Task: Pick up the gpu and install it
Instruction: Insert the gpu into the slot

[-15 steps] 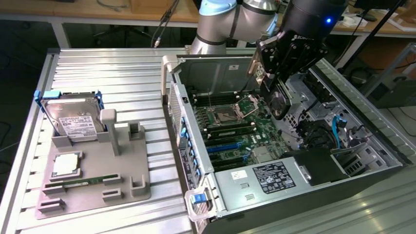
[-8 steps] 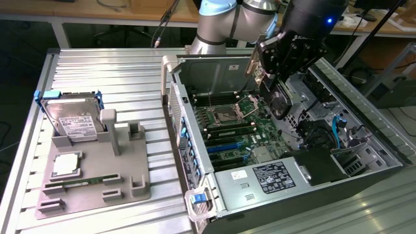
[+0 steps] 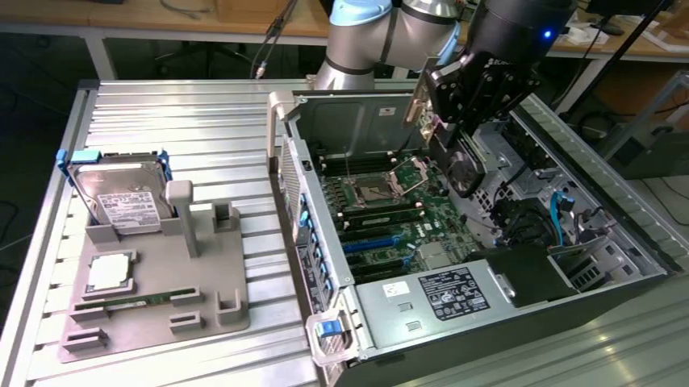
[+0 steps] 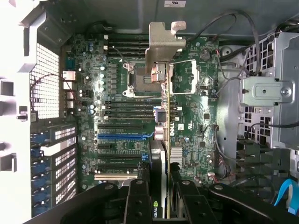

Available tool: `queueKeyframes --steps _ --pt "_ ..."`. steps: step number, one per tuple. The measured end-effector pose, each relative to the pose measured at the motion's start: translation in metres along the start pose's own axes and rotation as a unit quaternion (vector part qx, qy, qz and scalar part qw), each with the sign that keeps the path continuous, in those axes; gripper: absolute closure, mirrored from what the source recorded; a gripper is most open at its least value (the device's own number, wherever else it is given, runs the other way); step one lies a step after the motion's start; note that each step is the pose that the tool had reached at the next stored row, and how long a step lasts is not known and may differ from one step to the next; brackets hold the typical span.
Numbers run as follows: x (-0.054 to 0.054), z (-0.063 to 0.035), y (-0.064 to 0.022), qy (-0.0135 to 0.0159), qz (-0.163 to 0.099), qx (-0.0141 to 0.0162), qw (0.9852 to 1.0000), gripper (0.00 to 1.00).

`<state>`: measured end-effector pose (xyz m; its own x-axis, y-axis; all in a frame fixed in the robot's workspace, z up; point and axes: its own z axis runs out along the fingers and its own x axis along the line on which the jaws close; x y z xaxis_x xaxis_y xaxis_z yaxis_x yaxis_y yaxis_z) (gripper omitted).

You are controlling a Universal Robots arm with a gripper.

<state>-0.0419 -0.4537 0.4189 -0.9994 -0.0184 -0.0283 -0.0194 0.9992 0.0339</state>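
Exterior view: the gripper [image 3: 465, 113] clamps the gpu [image 3: 463, 171] above the motherboard [image 3: 393, 230] inside the open case [image 3: 356, 117], cables [image 3: 560, 214] nearby.

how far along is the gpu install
Done: the gpu is picked up, clamped in the gripper. In hand: it hangs edge-down above the motherboard of the open case. Left: it is not yet seated in a slot.

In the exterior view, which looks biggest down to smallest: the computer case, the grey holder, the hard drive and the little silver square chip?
1. computer case, biggest by far
2. grey holder
3. hard drive, propped up in the holder
4. silver square chip, clearly smallest
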Motion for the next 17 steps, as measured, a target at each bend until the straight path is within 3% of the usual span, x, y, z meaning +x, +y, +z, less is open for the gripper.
queueKeyframes --steps 17 --pt "0.0 0.0001 0.0008 0.0004 -0.012 0.0002 0.9999 0.73"
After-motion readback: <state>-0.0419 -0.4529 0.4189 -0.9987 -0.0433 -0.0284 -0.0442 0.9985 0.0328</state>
